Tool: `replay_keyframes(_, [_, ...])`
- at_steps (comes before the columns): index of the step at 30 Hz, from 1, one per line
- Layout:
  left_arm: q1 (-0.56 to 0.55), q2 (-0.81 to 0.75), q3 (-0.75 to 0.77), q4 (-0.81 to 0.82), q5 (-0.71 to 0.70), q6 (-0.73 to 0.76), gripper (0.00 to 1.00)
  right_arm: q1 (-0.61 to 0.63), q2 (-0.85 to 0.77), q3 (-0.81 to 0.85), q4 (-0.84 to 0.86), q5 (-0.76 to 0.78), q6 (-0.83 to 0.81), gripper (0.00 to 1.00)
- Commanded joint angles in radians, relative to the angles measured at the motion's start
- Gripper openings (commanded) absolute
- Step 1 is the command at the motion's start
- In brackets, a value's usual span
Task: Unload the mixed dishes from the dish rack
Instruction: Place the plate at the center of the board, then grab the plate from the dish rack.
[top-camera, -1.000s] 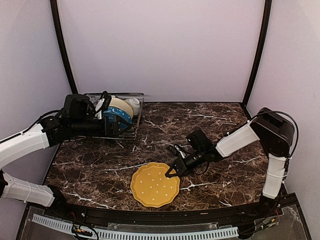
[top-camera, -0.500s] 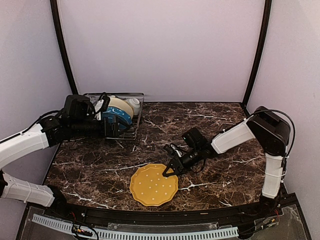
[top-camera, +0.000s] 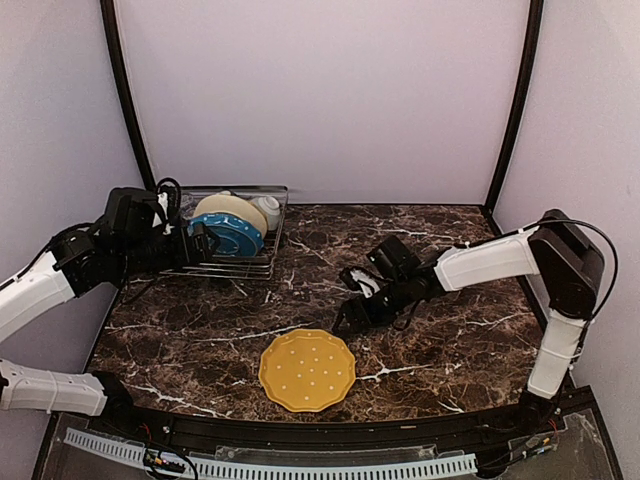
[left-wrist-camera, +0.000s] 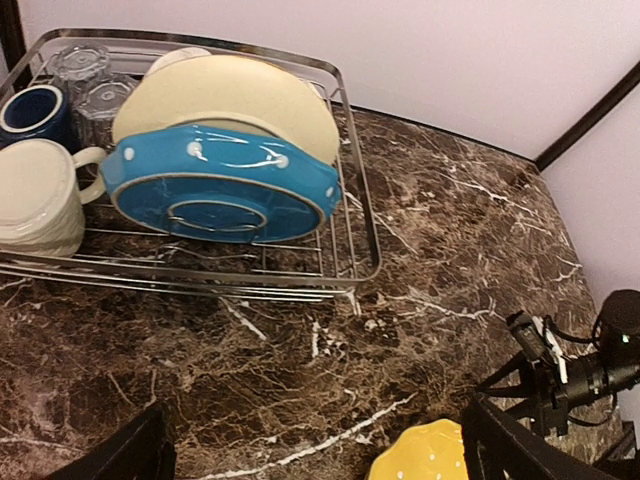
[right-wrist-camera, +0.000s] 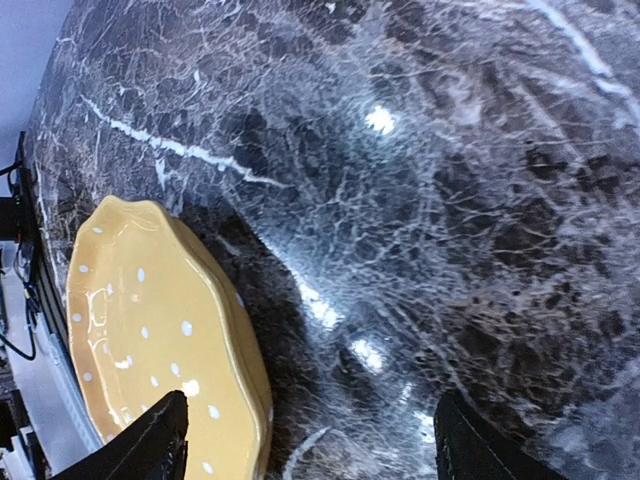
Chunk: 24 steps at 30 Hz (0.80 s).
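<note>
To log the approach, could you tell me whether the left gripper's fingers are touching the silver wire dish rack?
Apart. The left wrist view shows bare marble tabletop between the left fingers and the silver wire dish rack.

A: Confirm pos. of dish rack (left-wrist-camera: 200, 275).
B: Far-L corner of table (top-camera: 450, 250), close to rear wall.
A: List contents.
B: Front plate (left-wrist-camera: 220, 195) on edge at ctr; rear plate (left-wrist-camera: 230, 100) directly behind. Near mug (left-wrist-camera: 40, 200) L of front plate, far mug (left-wrist-camera: 30, 110) behind it. Tumbler (left-wrist-camera: 103, 100) btwn far mug and rear plate. Bowl (top-camera: 268, 210) in far-R corner, behind rear plate.
A: Outside rack?
B: Third plate (top-camera: 307, 370) flat on table, near edge, approx. ctr, well apart from rack. R gripper (top-camera: 348, 318) just behind and R of it. L gripper (top-camera: 205, 243) at rack's near-L side.
</note>
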Motion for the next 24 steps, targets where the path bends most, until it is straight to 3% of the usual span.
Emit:
replay_keyframes(1, [0.025, 0.008, 0.060, -0.092, -0.129, -0.047, 0.99, -0.008, -0.079, -0.010, -0.065, 0.172, -0.033, 0.83])
replay_keyframes(5, [0.126, 0.071, 0.101, -0.116, -0.026, -0.102, 0.99, -0.014, -0.127, -0.057, -0.055, 0.320, -0.022, 0.85])
replay_keyframes(9, [0.249, 0.159, 0.121, -0.119, 0.136, -0.273, 0.97, -0.024, -0.190, -0.126, -0.018, 0.434, 0.004, 0.86])
replay_keyframes(13, [0.262, 0.258, 0.161, -0.135, 0.153, -0.399, 0.93, -0.032, -0.239, -0.158, -0.002, 0.450, 0.016, 0.86])
replay_keyframes(17, [0.262, 0.338, 0.207, -0.145, 0.160, -0.543, 0.99, -0.032, -0.270, -0.184, -0.005, 0.491, 0.018, 0.90])
replay_keyframes(24, [0.261, 0.450, 0.322, -0.146, 0.185, -0.734, 0.99, -0.035, -0.341, -0.235, 0.027, 0.506, 0.052, 0.96])
